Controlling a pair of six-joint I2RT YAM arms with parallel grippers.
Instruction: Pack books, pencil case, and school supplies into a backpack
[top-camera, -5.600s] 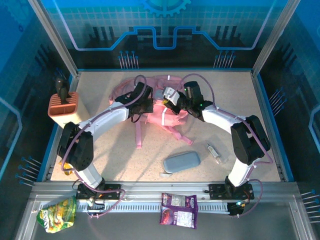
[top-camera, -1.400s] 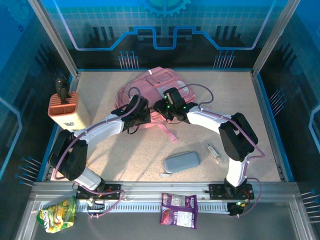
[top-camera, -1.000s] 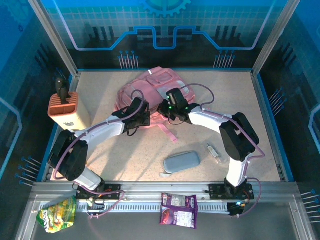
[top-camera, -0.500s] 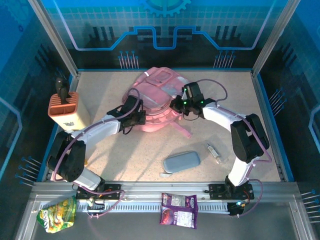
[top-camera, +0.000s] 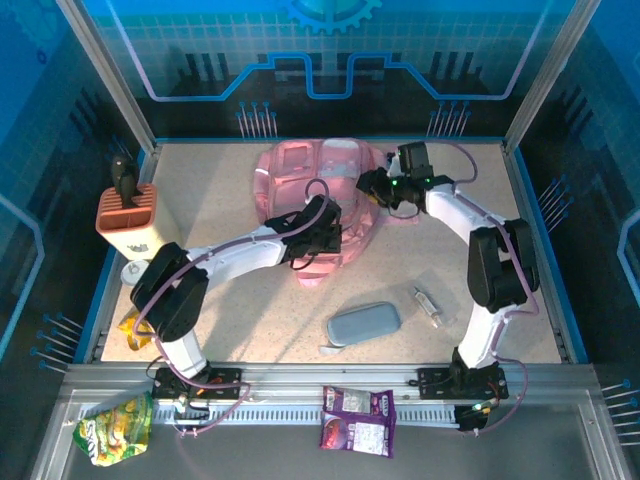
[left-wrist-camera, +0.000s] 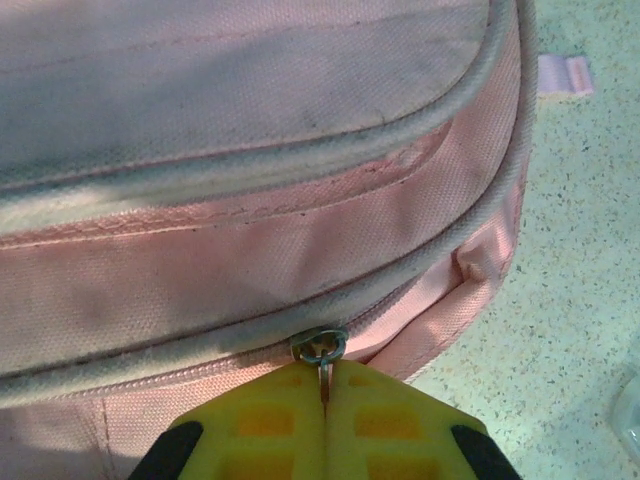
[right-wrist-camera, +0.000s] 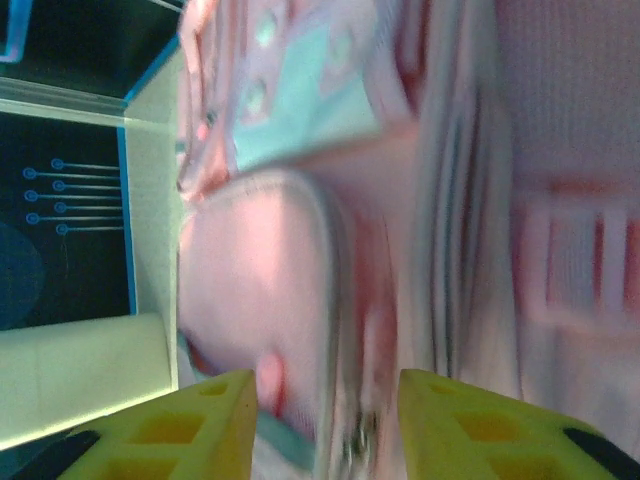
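The backpack (top-camera: 300, 172) sits at the far middle of the worktop (top-camera: 220, 320), between my two arms, and both tools are on it. My left tool (left-wrist-camera: 324, 374) is closed flat, its yellow fingers (left-wrist-camera: 262, 425) pressed together on the small metal zip pull (left-wrist-camera: 320, 348) at the bag's curved seam. My right tool (right-wrist-camera: 330, 425) stands with its jaws apart and a thick fold of pink fabric between them. That view is smeared, so I cannot tell whether it is pinching the fold or only straddling it. I judge the bag soft and light. It will slump and slide instead of resisting, so the zip should only run if the far side is held taut. The pull tab is the right place for my left tool, and a seam or piping edge suits my right. In the left wrist view the zip track runs across and curls round the corner toward the right. The bag's own long axis I cannot read from above, since it is bunched up. The pencil case (top-camera: 363, 323) lies well apart on the near side, its length roughly left to right with the right end slightly farther from me. It looks padded and easy to take across its middle. The small clear tube (top-camera: 427, 305) lies just right of it, pointing near to far. It looks slick and likely to roll.
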